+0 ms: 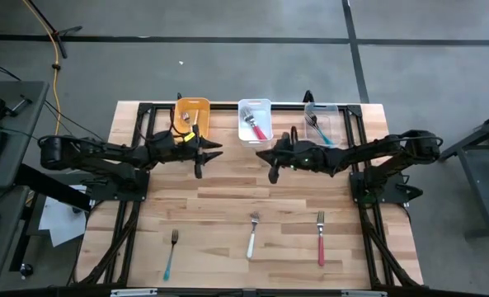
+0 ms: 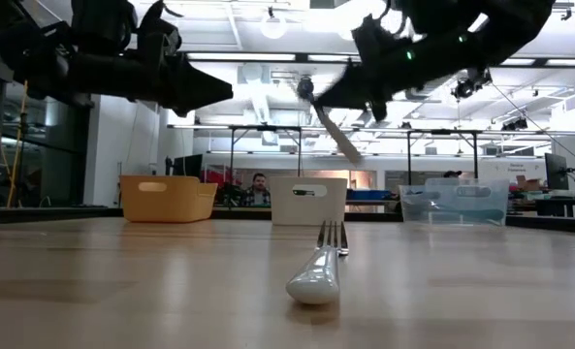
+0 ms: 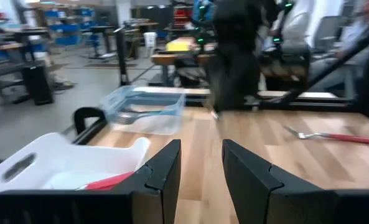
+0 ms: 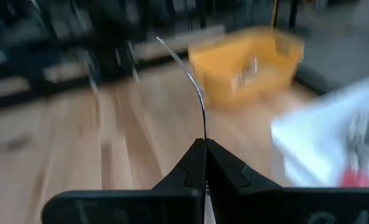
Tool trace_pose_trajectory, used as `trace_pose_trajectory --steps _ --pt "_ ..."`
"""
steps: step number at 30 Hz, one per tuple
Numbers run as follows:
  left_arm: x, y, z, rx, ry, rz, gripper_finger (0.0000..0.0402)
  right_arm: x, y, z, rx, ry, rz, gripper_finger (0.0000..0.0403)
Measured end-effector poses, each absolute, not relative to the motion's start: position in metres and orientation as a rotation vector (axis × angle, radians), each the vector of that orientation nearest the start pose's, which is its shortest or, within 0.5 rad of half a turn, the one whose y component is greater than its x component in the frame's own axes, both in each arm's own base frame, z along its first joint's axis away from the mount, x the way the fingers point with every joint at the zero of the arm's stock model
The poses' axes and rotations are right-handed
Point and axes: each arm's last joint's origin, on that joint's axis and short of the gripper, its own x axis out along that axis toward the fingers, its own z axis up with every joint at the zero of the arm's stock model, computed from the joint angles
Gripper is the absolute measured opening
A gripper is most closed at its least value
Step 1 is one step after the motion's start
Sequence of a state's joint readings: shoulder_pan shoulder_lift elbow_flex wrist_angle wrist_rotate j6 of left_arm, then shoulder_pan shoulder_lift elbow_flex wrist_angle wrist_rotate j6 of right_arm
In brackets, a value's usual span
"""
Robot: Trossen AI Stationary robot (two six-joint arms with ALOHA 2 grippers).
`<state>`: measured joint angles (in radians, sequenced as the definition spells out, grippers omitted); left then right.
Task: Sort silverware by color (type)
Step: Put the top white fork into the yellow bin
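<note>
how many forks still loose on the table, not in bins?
3, along the near edge in the high view: teal-handled fork at left, white-handled fork in the middle, red-handled fork at right. A spoon is gripped in the right gripper, off the table.

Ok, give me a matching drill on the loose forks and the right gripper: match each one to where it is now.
1. teal-handled fork
2. white-handled fork
3. red-handled fork
4. right gripper

A. on the table, middle of the near row
B. raised above the table, shut on the held spoon
C. on the table, left arm's side
D. on the table, right arm's side

Pairs: 1-C, 2-A, 3-D, 4-B
</note>
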<state>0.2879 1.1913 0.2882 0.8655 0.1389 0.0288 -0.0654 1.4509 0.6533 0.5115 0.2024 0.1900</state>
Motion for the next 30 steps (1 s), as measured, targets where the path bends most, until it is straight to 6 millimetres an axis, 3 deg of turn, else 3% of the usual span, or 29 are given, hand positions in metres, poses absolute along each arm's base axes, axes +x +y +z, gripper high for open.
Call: trace_pose_trajectory --steps 6,12,20,30 --pt "0.217 0.054 0.19 -0.021 -0.014 0.111 0.0111 0.298 -0.024 0.23 0.134 0.013 -0.216 0.0" --pt "0.248 0.045 0.194 -0.049 -0.017 -0.028 0.0141 0.298 -0.016 0.245 0.104 -0.134 -0.092 0.0" --pt "0.288 0.037 0.213 0.058 -0.071 -0.052 0.0199 0.298 -0.007 0.247 0.07 -0.159 -0.038 0.0" --pt "0.304 0.037 0.234 0.033 -0.076 -0.064 0.0203 0.297 -0.006 0.25 0.051 -0.182 -0.031 0.0"
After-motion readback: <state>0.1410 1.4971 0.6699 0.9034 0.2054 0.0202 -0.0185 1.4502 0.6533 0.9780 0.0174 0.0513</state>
